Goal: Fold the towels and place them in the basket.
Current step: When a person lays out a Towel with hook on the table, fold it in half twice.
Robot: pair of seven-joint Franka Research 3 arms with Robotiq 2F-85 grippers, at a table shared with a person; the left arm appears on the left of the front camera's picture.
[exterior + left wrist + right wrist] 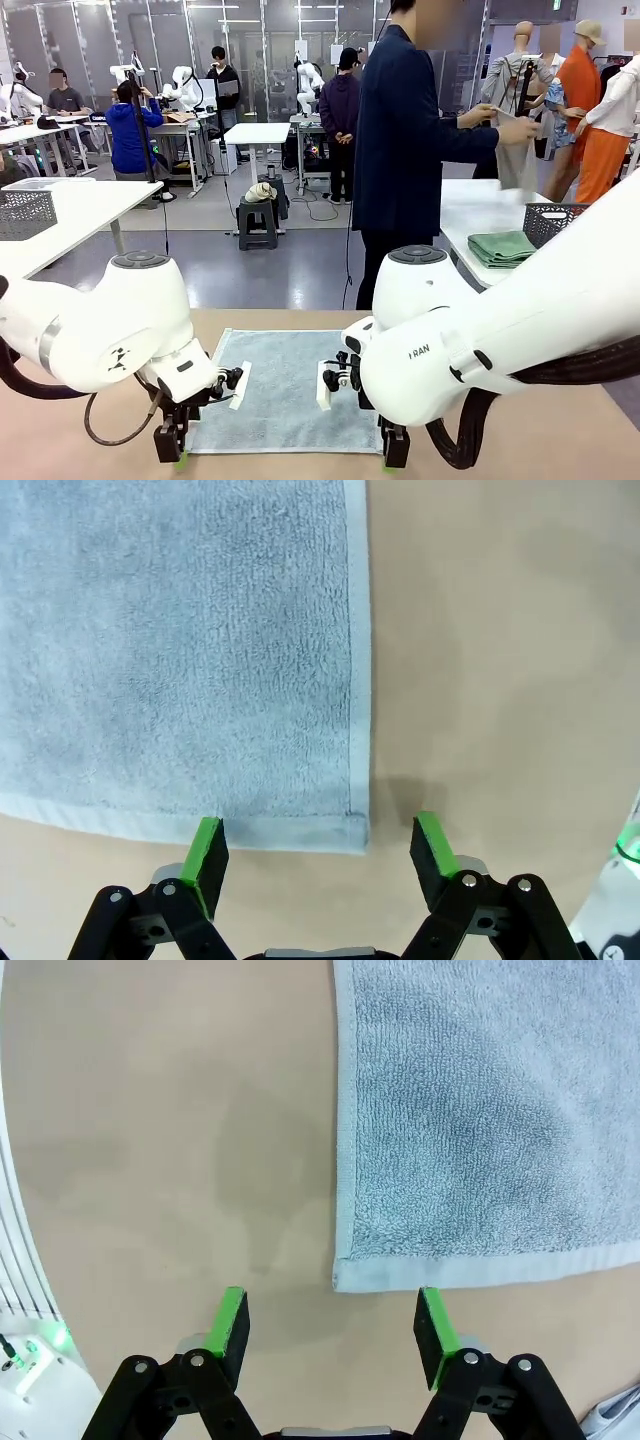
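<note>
We see towel (285, 385) spread flat near tabletop's (40, 440) far edge, centred. Left gripper (318, 845) fingers splayed, empty, over towel's near left corner; right gripper (333, 1320) likewise released over near right corner (contact with cloth unclear). Person (400, 150) beyond far edge holds pale cloth (517, 165).

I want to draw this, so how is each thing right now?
towel: spread flat on the table, not folded.
left gripper: open, at the towel's near left corner.
right gripper: open, at the near right corner.
green cloth: folded, on the far table beside the basket.
basket: upright; inside hidden.
person's hand: holding up a hanging pale cloth.
</note>
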